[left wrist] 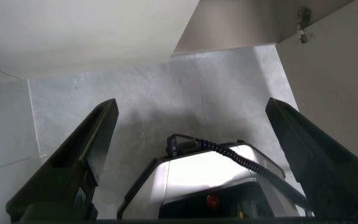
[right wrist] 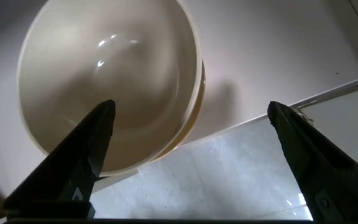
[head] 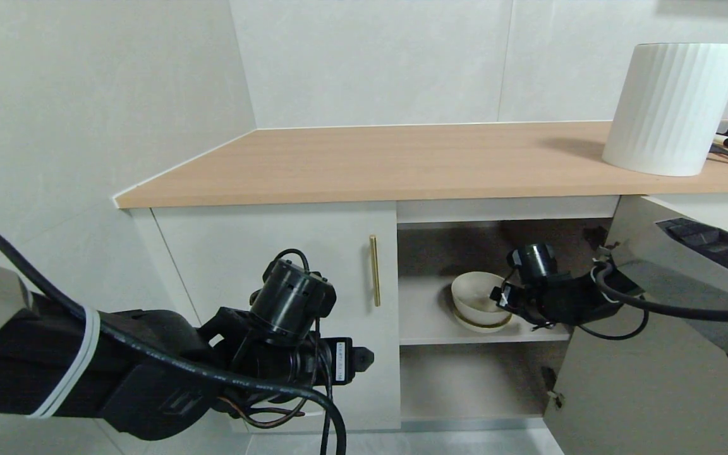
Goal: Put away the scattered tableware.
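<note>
Cream glazed ceramic bowl [head: 478, 297] sits on the open cupboard's white shelf [head: 427, 323]; right gripper [right wrist: 188, 109] just beside it, jaws wide, empty; left gripper [left wrist: 191, 109] jaws wide too. Probably rigid, slick, breakable: pinch across the rim.
</note>
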Motion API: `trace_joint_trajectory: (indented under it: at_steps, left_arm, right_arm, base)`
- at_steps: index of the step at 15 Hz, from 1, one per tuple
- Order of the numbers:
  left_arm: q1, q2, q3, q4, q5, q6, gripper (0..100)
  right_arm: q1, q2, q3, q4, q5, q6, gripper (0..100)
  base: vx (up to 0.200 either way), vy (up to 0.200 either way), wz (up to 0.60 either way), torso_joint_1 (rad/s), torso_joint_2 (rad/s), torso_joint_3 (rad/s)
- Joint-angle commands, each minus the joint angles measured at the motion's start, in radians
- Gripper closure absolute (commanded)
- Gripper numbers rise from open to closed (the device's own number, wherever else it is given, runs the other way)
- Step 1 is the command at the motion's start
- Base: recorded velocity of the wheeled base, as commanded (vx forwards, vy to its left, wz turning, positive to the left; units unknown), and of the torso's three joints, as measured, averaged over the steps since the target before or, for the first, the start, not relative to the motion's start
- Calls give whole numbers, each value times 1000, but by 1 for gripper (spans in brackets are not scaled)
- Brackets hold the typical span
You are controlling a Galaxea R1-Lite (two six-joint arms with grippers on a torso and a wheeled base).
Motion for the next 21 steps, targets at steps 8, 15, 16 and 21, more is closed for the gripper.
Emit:
trace_joint_trajectory:
  at_steps: [8,15,16,21]
  left_arm:
    - [43,-159,45,-2,9,9,0]
    - [68,-505,186,75,-23,85,0]
    - [68,-518,196,82,-32,85,0]
    - [101,-497,193,76,-40,87,0]
  right_arm:
    - [76,-377,262,185,123,-62,0]
    - [162,-877,511,432,161,-193,0]
    - [174,-900,528,445,163,-191,0]
    - [222,-930,592,443,160,-183,0]
  base:
    - [0,0,0,0,0,0]
    - [0,0,0,0,0,0]
    - [0,0,0,0,0,0]
    - [0,0,0,0,0,0]
